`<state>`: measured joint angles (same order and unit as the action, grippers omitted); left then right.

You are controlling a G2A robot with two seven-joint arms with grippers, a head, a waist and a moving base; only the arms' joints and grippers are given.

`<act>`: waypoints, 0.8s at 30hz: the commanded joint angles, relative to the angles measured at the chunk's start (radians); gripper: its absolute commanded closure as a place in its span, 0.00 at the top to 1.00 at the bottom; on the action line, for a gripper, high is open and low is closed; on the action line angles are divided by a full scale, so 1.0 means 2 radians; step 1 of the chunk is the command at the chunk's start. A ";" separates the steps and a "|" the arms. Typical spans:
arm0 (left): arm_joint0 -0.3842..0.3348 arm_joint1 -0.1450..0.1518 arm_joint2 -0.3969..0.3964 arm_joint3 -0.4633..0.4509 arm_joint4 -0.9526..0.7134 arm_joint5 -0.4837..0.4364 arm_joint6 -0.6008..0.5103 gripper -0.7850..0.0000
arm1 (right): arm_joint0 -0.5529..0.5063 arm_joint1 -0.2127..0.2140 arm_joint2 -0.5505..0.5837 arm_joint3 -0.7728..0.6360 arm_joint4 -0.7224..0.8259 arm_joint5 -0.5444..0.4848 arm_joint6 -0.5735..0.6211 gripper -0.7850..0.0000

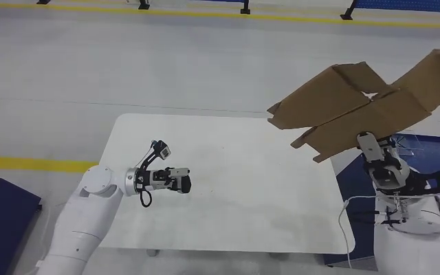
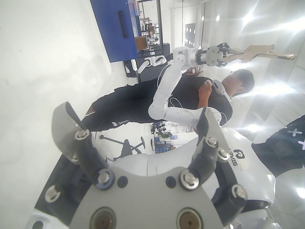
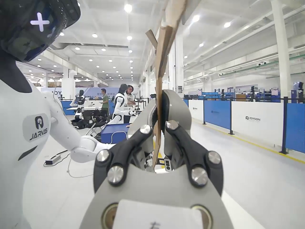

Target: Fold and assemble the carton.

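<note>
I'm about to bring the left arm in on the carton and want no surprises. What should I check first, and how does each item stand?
1. Right gripper hold on carton: ok, shut on one panel edge.
2. Left gripper free: ok, open and empty, above the table.
3. Carton resting on table: not ok, held in the air by the table's right side.
4. Carton opened up: not ok, it is flat with flaps splayed.
5. Grip firm enough to push against: cannot tell.
</note>
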<state>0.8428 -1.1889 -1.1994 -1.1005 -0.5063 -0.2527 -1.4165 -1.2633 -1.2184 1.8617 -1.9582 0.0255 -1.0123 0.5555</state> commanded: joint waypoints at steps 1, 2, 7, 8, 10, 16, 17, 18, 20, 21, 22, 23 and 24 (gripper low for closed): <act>0.000 0.000 0.000 0.000 0.000 0.000 0.000 1.00 | 0.000 0.000 0.000 0.000 -0.002 0.000 0.000 0.00; 0.000 0.000 0.000 0.000 0.000 0.000 0.000 1.00 | 0.000 0.000 0.000 0.000 -0.002 0.000 0.000 0.00; 0.000 0.000 0.000 0.000 0.000 0.000 0.000 1.00 | 0.000 0.000 0.000 0.000 -0.002 0.000 0.000 0.00; 0.000 0.000 0.000 0.000 0.000 0.000 0.000 1.00 | 0.000 0.000 0.000 0.000 -0.002 0.000 0.000 0.00; 0.000 0.000 0.000 0.000 0.000 0.000 0.000 1.00 | 0.000 0.000 0.000 0.000 -0.002 0.000 0.000 0.00; 0.000 0.000 0.000 0.000 0.000 0.000 0.000 1.00 | 0.020 0.002 0.027 -0.045 -0.083 0.000 0.013 0.00; 0.000 0.000 0.000 0.000 0.000 0.000 0.000 1.00 | 0.032 0.003 0.042 -0.068 -0.140 0.000 0.008 0.00; 0.000 0.000 0.000 0.000 0.000 0.000 0.000 1.00 | 0.042 0.004 0.052 -0.090 -0.200 0.000 -0.007 0.00; 0.000 0.000 0.000 0.000 0.000 0.000 0.000 1.00 | 0.056 0.008 0.063 -0.127 -0.339 0.000 -0.063 0.00; 0.000 0.000 0.000 0.000 0.000 0.000 0.000 1.00 | 0.056 0.010 0.062 -0.136 -0.408 0.000 -0.108 0.00; 0.000 0.000 0.000 0.000 0.000 0.000 0.000 1.00 | 0.055 0.013 0.061 -0.140 -0.455 0.000 -0.144 0.00; 0.000 0.000 0.000 0.000 0.000 0.000 0.000 1.00 | 0.054 0.017 0.061 -0.145 -0.531 0.000 -0.203 0.00; 0.000 0.000 0.000 0.000 0.000 0.000 0.000 1.00 | 0.052 0.022 0.063 -0.150 -0.618 0.000 -0.265 0.00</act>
<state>0.8428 -1.1889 -1.1994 -1.1005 -0.5063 -0.2527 -1.4165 -1.1560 -1.1829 1.9859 -2.2527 -0.8446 -1.0123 0.1955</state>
